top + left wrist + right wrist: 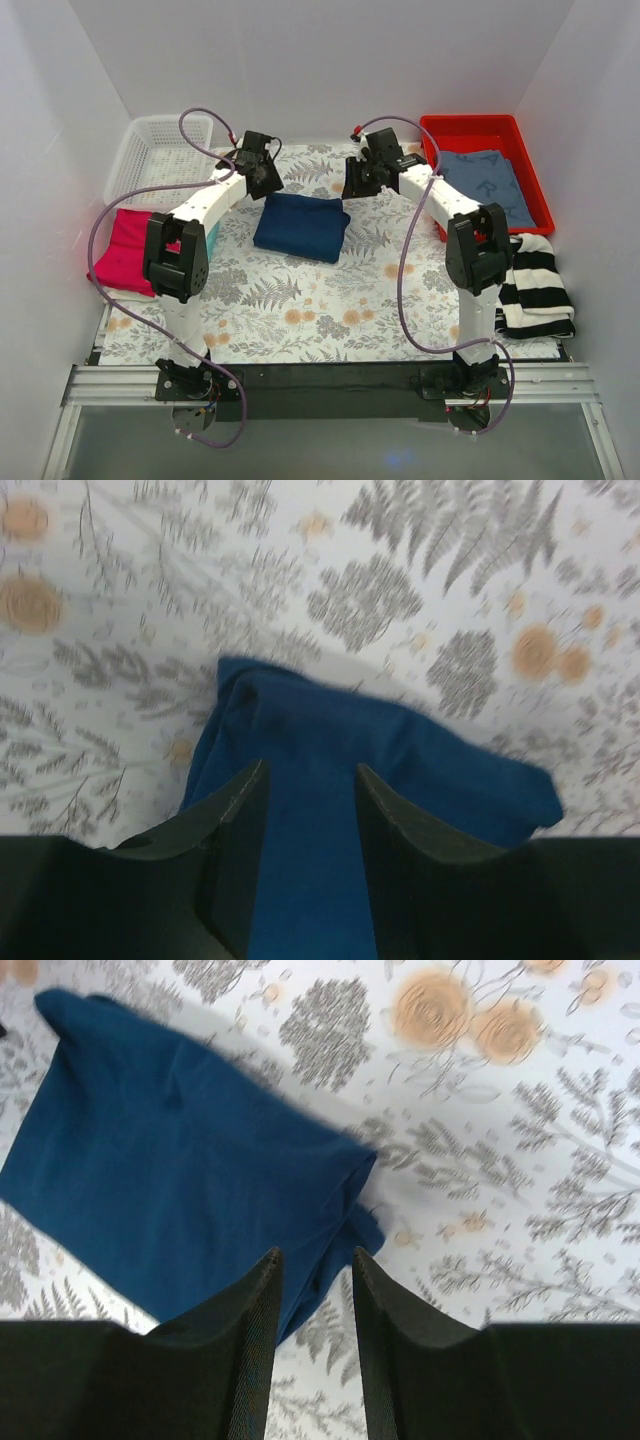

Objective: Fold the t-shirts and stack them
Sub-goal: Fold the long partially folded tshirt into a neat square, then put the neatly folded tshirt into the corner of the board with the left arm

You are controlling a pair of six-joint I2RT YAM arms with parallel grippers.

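Navy t-shirt [301, 226] is laid folded; the left gripper [312, 780] is held over its far-left corner, the right gripper [315, 1260] beside its far-right corner, both with jaws parted, nothing clamped.

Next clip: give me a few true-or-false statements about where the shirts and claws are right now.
1. The navy shirt lies folded on the floral cloth. True.
2. The left claw grips it. False: the left claw is open over the shirt, holding nothing.
3. A blue-grey shirt lies in the red tray. True.
4. The striped shirt is in that tray too. False: the striped shirt lies outside it, beside the right arm.
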